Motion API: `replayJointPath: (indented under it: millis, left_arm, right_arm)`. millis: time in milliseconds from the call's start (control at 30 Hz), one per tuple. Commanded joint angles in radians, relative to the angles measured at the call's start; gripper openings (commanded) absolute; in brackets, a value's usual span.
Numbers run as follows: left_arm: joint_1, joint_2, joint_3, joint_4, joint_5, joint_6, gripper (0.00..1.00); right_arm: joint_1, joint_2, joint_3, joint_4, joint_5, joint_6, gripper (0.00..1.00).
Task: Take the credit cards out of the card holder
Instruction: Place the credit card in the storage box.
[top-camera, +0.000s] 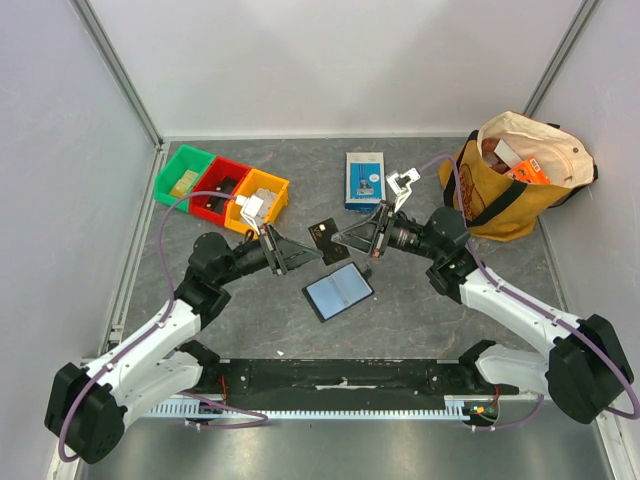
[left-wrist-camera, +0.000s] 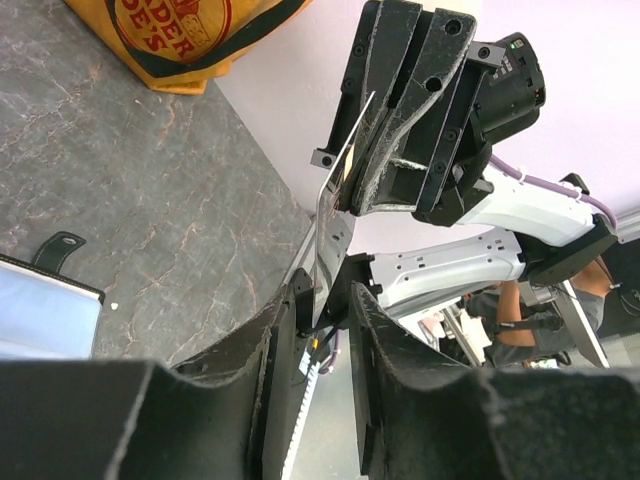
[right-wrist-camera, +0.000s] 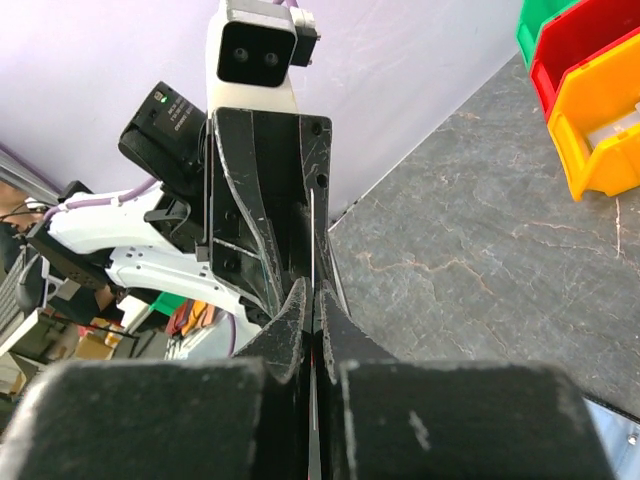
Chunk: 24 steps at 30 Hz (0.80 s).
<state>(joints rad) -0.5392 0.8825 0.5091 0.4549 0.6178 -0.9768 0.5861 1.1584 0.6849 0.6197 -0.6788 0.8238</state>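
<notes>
Inside right gripper, one credit card

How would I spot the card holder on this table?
On the grey table, toward the near edge from the blue-and-white box, the card holder lies flat and open. It alone has a pale blue-grey inside with a dark rim.

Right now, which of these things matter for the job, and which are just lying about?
In the job: card holder, lying open; credit card, pinched in the right gripper.
Lying about: green bin; red bin; yellow bin; blue-and-white box; yellow bag.
</notes>
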Motion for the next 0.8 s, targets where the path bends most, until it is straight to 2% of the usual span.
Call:
replayJointPath:
  millis: [0, 367, 500, 567, 700, 767]
  left_arm:
    - [-0.016, -0.004, -0.012, 0.084, -0.032, -0.034, 0.35]
    - [-0.028, 0.016, -0.007, 0.145, -0.087, -0.025, 0.37]
    - [-0.031, 0.036, -0.003, 0.171, -0.089, -0.034, 0.34]
    - [-0.036, 0.044, -0.001, 0.177, -0.087, -0.037, 0.29]
    - [-0.038, 0.041, -0.007, 0.18, -0.101, -0.042, 0.02]
    - [-0.038, 0.029, -0.02, 0.168, -0.13, -0.045, 0.02]
  right_arm:
    - [-0.002, -0.011, -0.019, 0.098, 0.045, 0.072, 0.0]
    - [-0.003, 0.014, -0.051, 0.193, 0.028, 0.159, 0.0]
    - [-0.003, 0.018, -0.054, 0.196, 0.028, 0.164, 0.0]
    - [-0.003, 0.02, -0.056, 0.198, 0.03, 0.164, 0.0]
    - [-0.005, 0.017, -0.065, 0.193, 0.042, 0.16, 0.0]
    - [-0.006, 0.004, -0.065, 0.145, 0.061, 0.134, 0.08]
